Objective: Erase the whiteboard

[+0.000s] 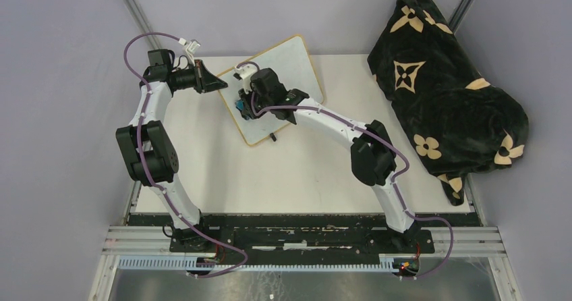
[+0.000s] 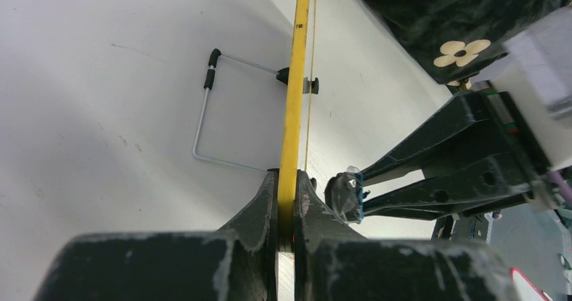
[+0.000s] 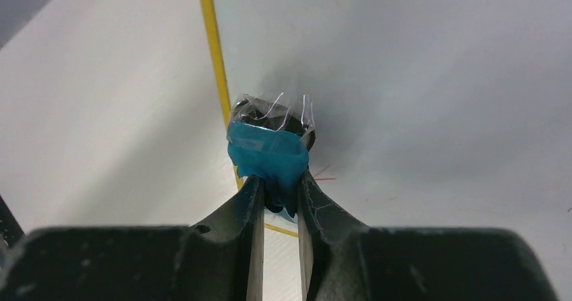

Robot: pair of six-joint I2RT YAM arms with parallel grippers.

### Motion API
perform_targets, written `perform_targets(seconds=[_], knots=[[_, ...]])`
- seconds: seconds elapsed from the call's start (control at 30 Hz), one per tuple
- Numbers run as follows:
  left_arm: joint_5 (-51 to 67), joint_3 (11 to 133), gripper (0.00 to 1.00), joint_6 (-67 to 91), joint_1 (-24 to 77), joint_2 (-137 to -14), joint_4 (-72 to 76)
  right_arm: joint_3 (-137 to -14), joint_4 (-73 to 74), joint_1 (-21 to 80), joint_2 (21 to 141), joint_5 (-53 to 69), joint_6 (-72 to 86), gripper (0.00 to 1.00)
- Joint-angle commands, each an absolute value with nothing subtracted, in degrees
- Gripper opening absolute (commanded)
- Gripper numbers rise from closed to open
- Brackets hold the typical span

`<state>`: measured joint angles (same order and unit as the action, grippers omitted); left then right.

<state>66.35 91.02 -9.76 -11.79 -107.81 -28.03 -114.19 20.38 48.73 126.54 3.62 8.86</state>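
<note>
The whiteboard (image 1: 293,65) lies tilted at the back middle of the table, with a light-wood frame. My left gripper (image 1: 219,84) is shut on its left edge; in the left wrist view the frame edge (image 2: 295,78) runs between the jaws of that gripper (image 2: 287,187). My right gripper (image 1: 244,106) is shut on a small eraser (image 3: 270,146) wrapped in blue tape and clear film, held just off the board's surface (image 3: 405,78) near the frame (image 3: 214,51). A faint red mark (image 3: 324,174) shows beside the eraser. The eraser also shows in the left wrist view (image 2: 345,196).
A black blanket with beige flower prints (image 1: 445,85) is heaped at the table's right back corner, also in the left wrist view (image 2: 459,17). The board's wire stand (image 2: 202,112) sticks out behind it. White table (image 1: 283,173); grey walls close on both sides.
</note>
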Motion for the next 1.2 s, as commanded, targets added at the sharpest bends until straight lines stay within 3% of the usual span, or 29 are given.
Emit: perform_targets(seconds=[0.0, 0.6, 1.17], knots=[[58.9, 90.5, 0.03, -14.8, -11.2, -107.0, -32.4, -119.0, 18.5, 49.4, 126.8, 5.3, 9.7, 0.01], [59.1, 90.0, 0.03, -14.9, -11.2, -106.5, -32.3, -116.2, 17.0, 49.4, 129.2, 5.5, 11.5, 0.01], [59.0, 89.4, 0.03, -15.0, -11.2, -106.0, -32.4, -104.5, 13.8, 46.6, 127.6, -5.0, 10.5, 0.01]])
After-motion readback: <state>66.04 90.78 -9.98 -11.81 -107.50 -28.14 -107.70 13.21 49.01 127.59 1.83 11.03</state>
